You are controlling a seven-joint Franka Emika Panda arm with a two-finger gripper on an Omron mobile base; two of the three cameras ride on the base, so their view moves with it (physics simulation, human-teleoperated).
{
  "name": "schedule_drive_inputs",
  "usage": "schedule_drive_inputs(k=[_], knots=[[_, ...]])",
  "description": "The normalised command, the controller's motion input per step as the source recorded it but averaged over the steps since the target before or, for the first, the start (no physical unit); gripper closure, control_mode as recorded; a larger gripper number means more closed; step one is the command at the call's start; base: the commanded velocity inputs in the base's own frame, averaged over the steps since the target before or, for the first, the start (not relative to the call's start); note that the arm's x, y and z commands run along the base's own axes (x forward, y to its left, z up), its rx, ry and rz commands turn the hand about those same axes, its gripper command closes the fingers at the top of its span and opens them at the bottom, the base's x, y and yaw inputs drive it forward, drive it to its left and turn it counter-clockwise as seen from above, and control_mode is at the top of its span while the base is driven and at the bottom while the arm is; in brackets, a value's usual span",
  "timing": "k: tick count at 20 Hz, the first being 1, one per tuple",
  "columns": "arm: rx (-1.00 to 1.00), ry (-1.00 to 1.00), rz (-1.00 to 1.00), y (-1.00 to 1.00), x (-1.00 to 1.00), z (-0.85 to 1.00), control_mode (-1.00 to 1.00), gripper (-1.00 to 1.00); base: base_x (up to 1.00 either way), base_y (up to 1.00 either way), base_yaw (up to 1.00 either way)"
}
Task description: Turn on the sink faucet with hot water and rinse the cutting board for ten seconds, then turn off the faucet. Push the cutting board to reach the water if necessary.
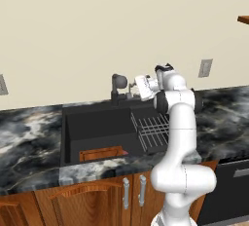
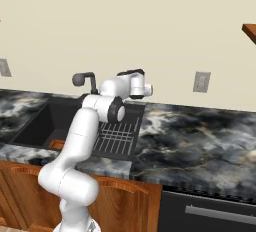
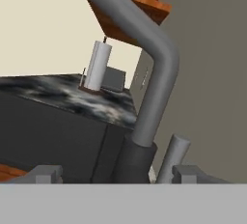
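The dark grey sink faucet stands at the back rim of the black sink. My gripper hovers just to its right, level with the post. In the hand view my gripper is open, and the faucet's post and thin lever rise between the wide-apart fingertips; I cannot tell whether they touch. The reddish-brown cutting board lies flat on the basin floor by the front wall. Its edge shows past my arm. No water is in view.
A grey wire rack fills the basin's right part. Dark marbled counter runs to both sides. A paper towel roll stands on the counter beyond the sink. Wall outlets sit above the counter, and wooden cabinet doors below.
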Motion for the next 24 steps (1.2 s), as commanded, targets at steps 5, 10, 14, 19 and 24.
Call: schedule_drive_inputs(k=[5, 10, 14, 19, 24], knots=[[0.0, 0.1, -0.22, 0.2, 0.23, -0.01, -1.0, -1.0, 0.0, 0.0, 0.0], [0.0, 0.04, -0.21, 0.17, 0.41, -0.02, -1.0, -1.0, 0.0, 0.0, 0.0], [0.0, 0.0, -0.09, 0.19, 0.18, 0.0, -1.0, -1.0, 0.0, 0.0, 0.0], [0.0, 0.0, 0.0, 0.09, -0.01, -0.05, -1.0, -1.0, 0.0, 0.0, 0.0], [0.0, 0.0, 0.0, 0.0, -0.21, -0.07, -1.0, -1.0, 0.0, 0.0, 0.0]])
